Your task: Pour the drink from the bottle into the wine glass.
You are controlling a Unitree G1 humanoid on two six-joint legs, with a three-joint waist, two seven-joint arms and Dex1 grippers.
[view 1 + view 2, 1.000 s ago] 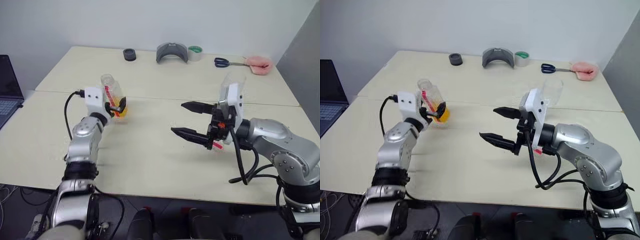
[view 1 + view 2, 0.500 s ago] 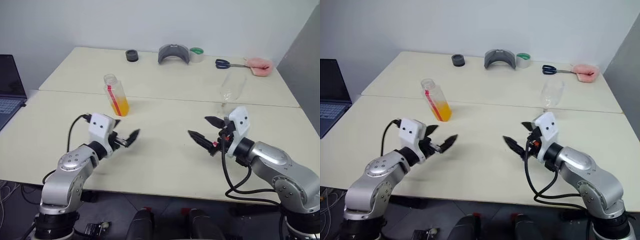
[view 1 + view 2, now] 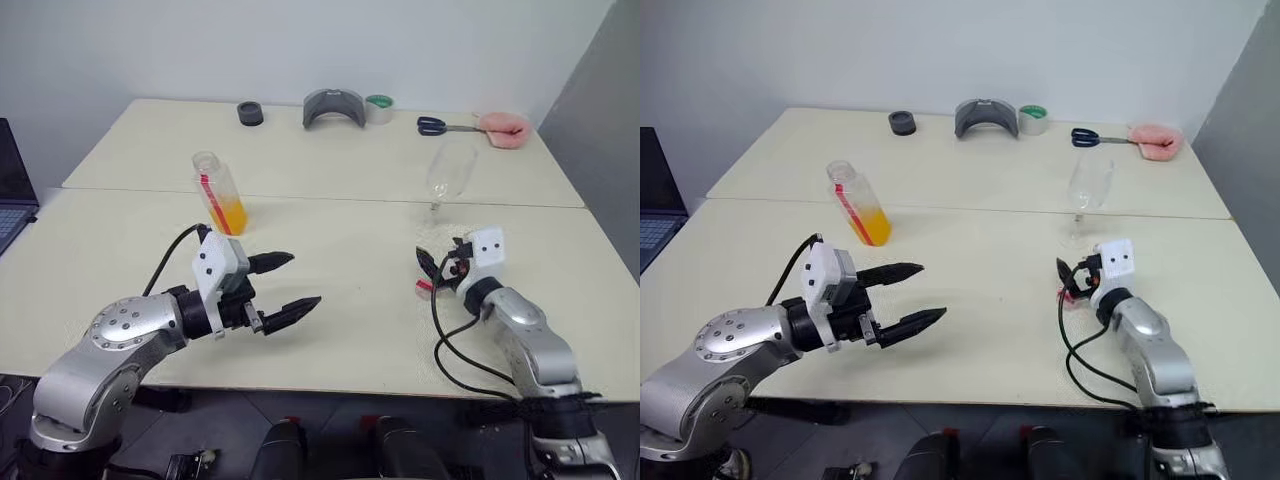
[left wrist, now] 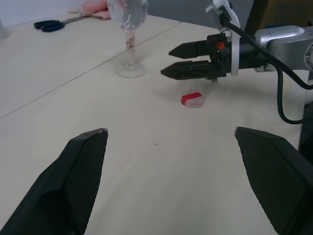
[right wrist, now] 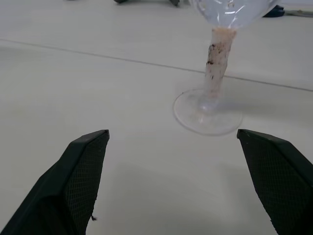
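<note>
left eye view: the bottle stands upright on the surface, left of its middle, just in front of the seam that crosses it. the drink fills its lower part, and its neck is uncapped. the glass stands upright toward the right edge, close to the same seam, well apart from the bottle. a small red and white cap lies on the surface near the glass foot, just beside the right gripper.

the left gripper hovers near the front edge, its fingers spread wide and holding nothing, pointing toward the right side. the right gripper sits low over the surface just in front of the glass, also released and holding nothing; in the right wrist view the glass stem and foot stand between its two spread fingers, farther on.

along the far edge lie a black ring, a grey curved piece, a roll of tape, scissors and a pink cloth. a laptop shows beyond the left edge.
</note>
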